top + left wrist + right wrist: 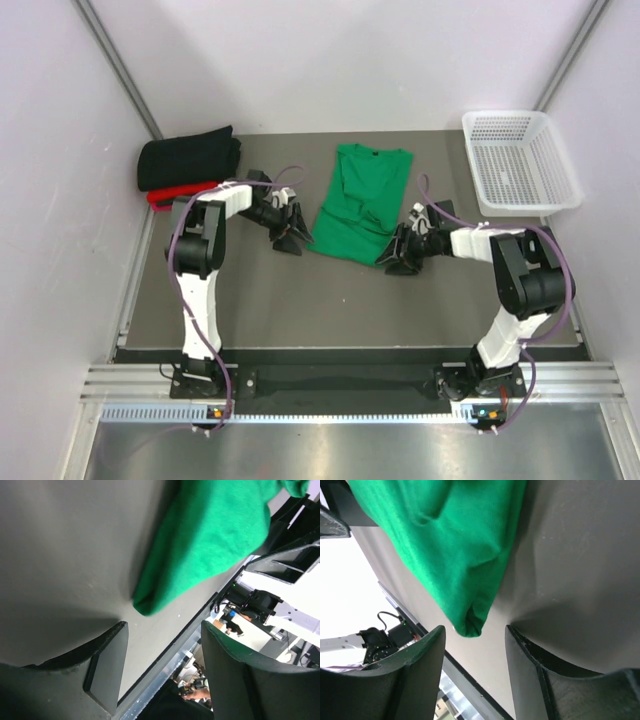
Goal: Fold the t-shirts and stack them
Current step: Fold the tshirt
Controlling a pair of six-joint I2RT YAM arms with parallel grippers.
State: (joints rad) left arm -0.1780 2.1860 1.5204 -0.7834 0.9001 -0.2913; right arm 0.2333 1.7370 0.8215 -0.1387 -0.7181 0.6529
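The bright green t-shirt (360,203) lies partly folded in the middle of the table, collar to the far side. My left gripper (292,237) is open at its near left corner; in the left wrist view that corner (150,602) sits just ahead of the jaws, not between them. My right gripper (400,258) is open at the near right corner; in the right wrist view the corner (470,622) lies at the mouth of the jaws. The black t-shirt (188,158) lies folded on the red t-shirt (163,196) at the far left.
A white mesh basket (518,163) stands at the far right corner. White walls close the table's sides and back. The dark table mat (330,300) ends at a metal rail in front.
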